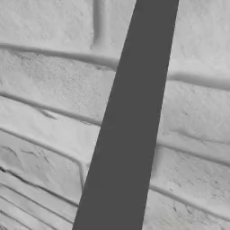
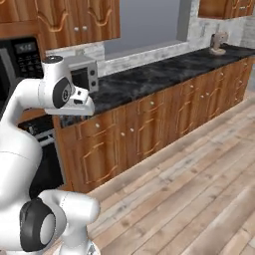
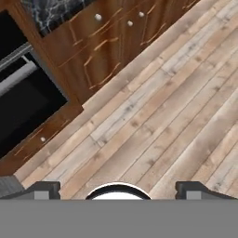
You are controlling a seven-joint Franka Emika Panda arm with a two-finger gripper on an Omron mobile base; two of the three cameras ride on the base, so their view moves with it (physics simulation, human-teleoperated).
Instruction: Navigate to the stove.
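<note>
**Gripper** (image 3: 118, 191) — jaws wide apart, nothing between them. It points down at the plank floor (image 3: 162, 116), just out from the cabinets (image 3: 102, 42).

**Stove** — where it lies cannot be told. The stretch of dark counter (image 2: 164, 74) in the right base view carries no burners or knobs, so its direction from the gripper is unsettled. Judgement: the base has yet to drive or turn to find it, so the task is at an early stage.

**Counter run** — its long axis goes from the black oven (image 2: 20, 60) away to the far right. A microwave (image 2: 82, 72) sits near the oven end and a coffee machine (image 2: 217, 43) at the far end.

**Views compared**
- The hand view gives the oven (image 3: 23, 102) front and handle from close above.
- The right base view gives part of the room.
- The left base view gives a pale rough surface (image 1: 45, 90) crossed by a dark band (image 1: 130, 134), which I cannot identify.
</note>
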